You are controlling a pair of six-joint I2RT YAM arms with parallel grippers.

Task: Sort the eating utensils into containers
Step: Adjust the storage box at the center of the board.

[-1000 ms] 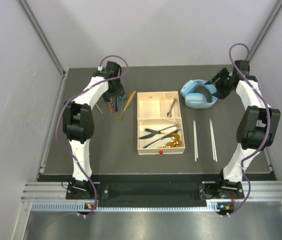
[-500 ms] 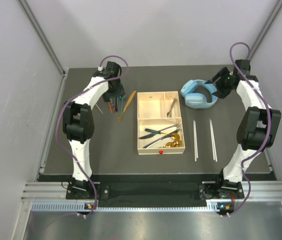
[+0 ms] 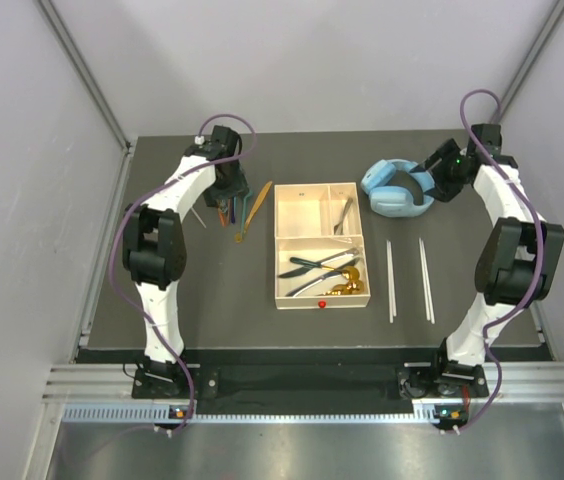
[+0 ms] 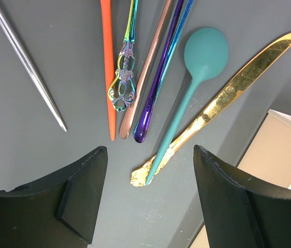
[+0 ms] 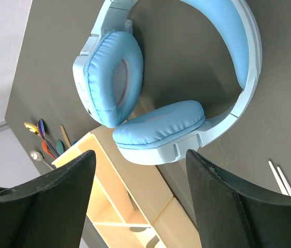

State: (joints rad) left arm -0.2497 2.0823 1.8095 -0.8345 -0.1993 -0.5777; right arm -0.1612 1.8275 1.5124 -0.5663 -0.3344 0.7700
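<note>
**Sorting partly done**

Tray (image 3: pixel 278 262) holds dark cutlery (image 3: pixel 312 266) and gold spoons (image 3: pixel 347 282). I see left on the surface (image 3: pixel 212 300): coloured cutlery (image 4: pixel 153 77) under my left jaws, chopsticks (image 3: pixel 391 280) right of tray. Both jaws wide, empty; right hovers over headphones (image 5: pixel 114 85).

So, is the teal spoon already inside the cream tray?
No, the teal spoon lies on the dark table, its handle crossing the gold knife, outside the tray.
</note>
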